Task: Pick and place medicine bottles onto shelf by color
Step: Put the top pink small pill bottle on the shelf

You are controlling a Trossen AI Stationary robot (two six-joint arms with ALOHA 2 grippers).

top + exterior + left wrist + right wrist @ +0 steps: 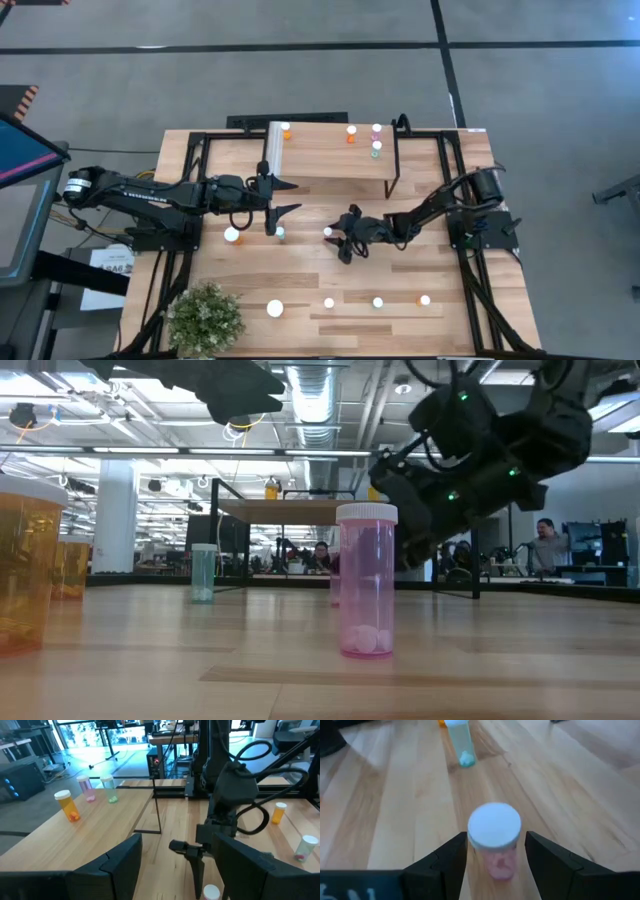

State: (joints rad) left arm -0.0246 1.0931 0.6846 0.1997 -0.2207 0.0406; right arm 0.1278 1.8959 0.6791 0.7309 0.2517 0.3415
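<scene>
1. The right gripper (pixel 340 238) sits low over the middle of the worktop (pixel 300 270), its fingers (pixel 447 857) apart on either side of a pink bottle (pixel 495 840) with a white cap; the bottle stands upright between them, and no contact shows.
2. A green bottle (pixel 461 742) stands upright on the worktop just beyond the pink one, between the two grippers.
3. The left gripper (pixel 283 197) hangs above the worktop just in front of the shelf (pixel 330 165), fingers (pixel 120 862) apart and holding nothing.
4. On the shelf stand an orange bottle (pixel 286 130) near its pale end, and another orange (pixel 351 133), a pink (pixel 377 129) and a green one (pixel 376 148) towards the other end.
5. A larger orange bottle (pixel 232 236) stands on the worktop under the left arm.
6. Along the near edge stand more white-capped bottles (pixel 378 302), beside a potted plant (pixel 206 318) at the corner.
</scene>
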